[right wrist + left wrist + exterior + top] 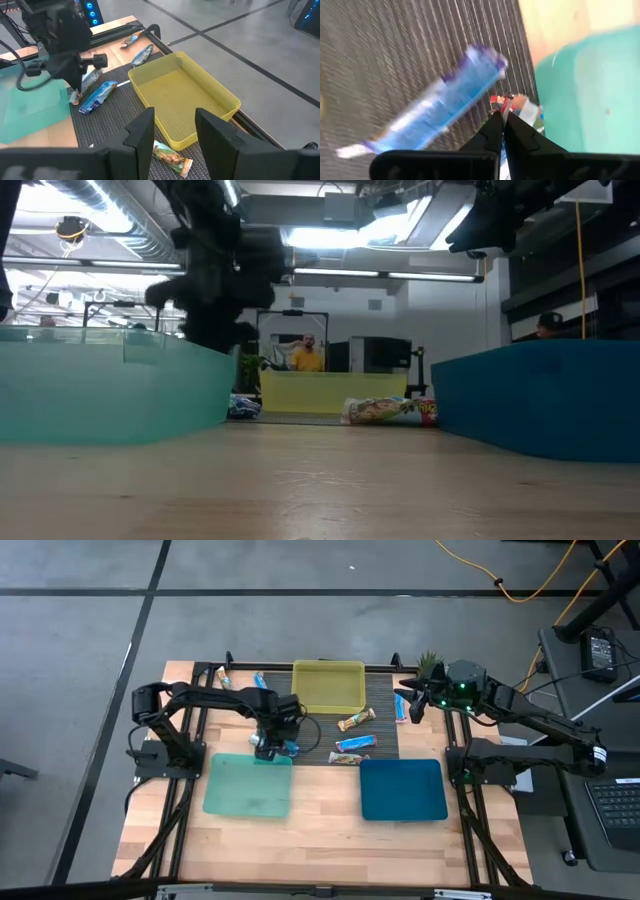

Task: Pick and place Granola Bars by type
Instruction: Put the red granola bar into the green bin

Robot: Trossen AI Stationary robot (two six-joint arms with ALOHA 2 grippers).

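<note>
Left gripper (pixel 270 747) sat low over dark mat (pixel 380 745), just beside rim of teal tray (pixel 247 786). Fingers pinched together on end of small wrapped bar (pixel 520 107); blue bar (pixel 440 107) lay loose beside it. Step in hand looked like pick. Next move probably needed lift over teal tray wall. Right gripper (pixel 175 132) waited released near yellow tray (pixel 182 95). 3 more bars (pixel 356 732) on mat. Blue tray (pixel 403 789) stood on worktop (pixel 320 840), with open room around it.

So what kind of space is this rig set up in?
Likely a robotics lab or workshop: bare concrete floor with taped lines, orange cables trailing across it, and exposed ceiling lights and ducting in the low view.
</note>
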